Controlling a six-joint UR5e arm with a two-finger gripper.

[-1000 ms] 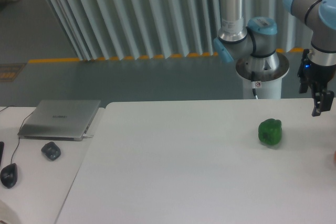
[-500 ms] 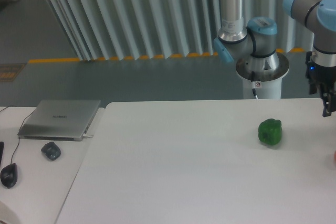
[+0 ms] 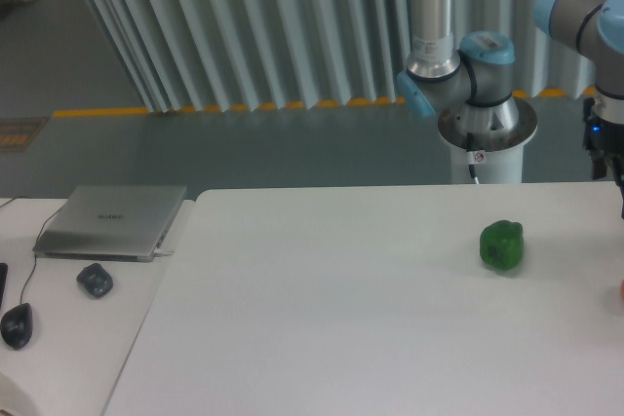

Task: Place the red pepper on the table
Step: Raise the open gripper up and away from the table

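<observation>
Gripper [image 3: 620,182] mostly cut by right edge, cannot tell if released or clenched | red pepper [image 3: 621,288] showing only as sliver at right border, low over table [image 3: 322,319] | risking blind approach, possibly bumping green pepper [image 3: 502,245]

Most of the table [image 3: 322,319] lies bare before me, so I could pass freely across its middle and lower part. The one obstacle on it is the green pepper [image 3: 502,245], right of centre. My own base [image 3: 486,133] stands behind the far edge, upper right. At the right frame edge my gripper [image 3: 616,168] is mostly cut off, so I cannot judge the room there; a reddish sliver [image 3: 621,289] may sit below it. Lower left, the desk [image 3: 68,338] holds a laptop [image 3: 112,221] and two mice [image 3: 95,280].
</observation>
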